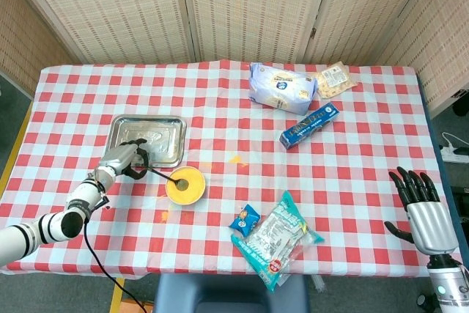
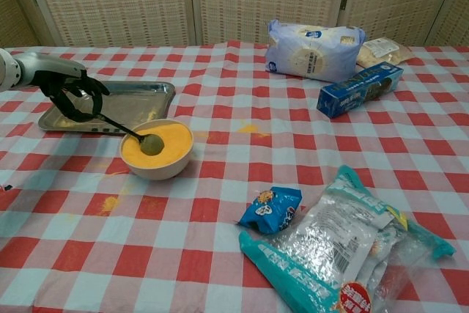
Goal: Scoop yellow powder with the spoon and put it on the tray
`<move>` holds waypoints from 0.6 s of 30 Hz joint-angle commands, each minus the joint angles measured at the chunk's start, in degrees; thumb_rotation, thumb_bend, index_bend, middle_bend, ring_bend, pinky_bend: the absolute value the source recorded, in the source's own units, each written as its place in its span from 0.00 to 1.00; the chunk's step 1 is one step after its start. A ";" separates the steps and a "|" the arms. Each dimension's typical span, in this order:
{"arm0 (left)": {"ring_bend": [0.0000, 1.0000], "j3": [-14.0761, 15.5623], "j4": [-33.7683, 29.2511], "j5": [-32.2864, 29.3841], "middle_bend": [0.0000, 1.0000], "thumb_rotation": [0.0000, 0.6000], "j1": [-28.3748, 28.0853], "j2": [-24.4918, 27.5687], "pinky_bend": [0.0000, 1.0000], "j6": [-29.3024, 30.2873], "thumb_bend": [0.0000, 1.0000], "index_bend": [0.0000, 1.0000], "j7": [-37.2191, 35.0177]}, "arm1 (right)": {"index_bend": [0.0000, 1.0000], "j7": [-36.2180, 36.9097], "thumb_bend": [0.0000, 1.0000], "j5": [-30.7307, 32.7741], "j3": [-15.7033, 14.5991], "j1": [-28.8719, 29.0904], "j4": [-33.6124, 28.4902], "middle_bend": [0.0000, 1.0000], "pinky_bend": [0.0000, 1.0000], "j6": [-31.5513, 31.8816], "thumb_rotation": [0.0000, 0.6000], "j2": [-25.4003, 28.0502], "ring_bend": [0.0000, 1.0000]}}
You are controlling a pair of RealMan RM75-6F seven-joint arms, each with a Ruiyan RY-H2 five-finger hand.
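Note:
A white bowl [image 1: 185, 185] [image 2: 156, 149] of yellow powder stands just in front of the metal tray [image 1: 165, 132] [image 2: 143, 93]. My left hand [image 1: 127, 157] [image 2: 67, 87] grips the dark handle of a spoon [image 1: 163, 174] [image 2: 126, 131], whose scoop end lies in the powder in the bowl. The hand hovers over the tray's near edge. A little yellow powder lies on the tray. My right hand [image 1: 421, 203] is at the far right table edge, fingers spread, holding nothing; the chest view does not show it.
Yellow powder spills mark the cloth near the bowl [image 2: 108, 203] and mid-table [image 2: 249, 129]. A white-blue bag [image 1: 281, 87], a blue box [image 1: 308, 124], a cracker pack [image 1: 335, 79], a small blue packet [image 1: 245, 218] and a large teal bag [image 1: 278, 240] lie to the right.

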 commanded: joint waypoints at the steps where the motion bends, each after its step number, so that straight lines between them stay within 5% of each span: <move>1: 0.00 0.20 0.06 0.13 0.03 1.00 -0.11 -0.09 0.01 0.02 0.43 0.55 -0.18 | 0.00 -0.01 0.05 0.01 0.00 0.00 0.02 0.00 0.00 0.00 1.00 -0.01 0.00; 18: 0.00 0.40 -0.80 1.50 0.03 1.00 -0.28 0.12 0.01 0.80 0.43 0.55 -1.99 | 0.00 -0.12 0.05 -0.03 -0.06 -0.01 -0.03 0.00 0.00 0.02 1.00 0.01 0.00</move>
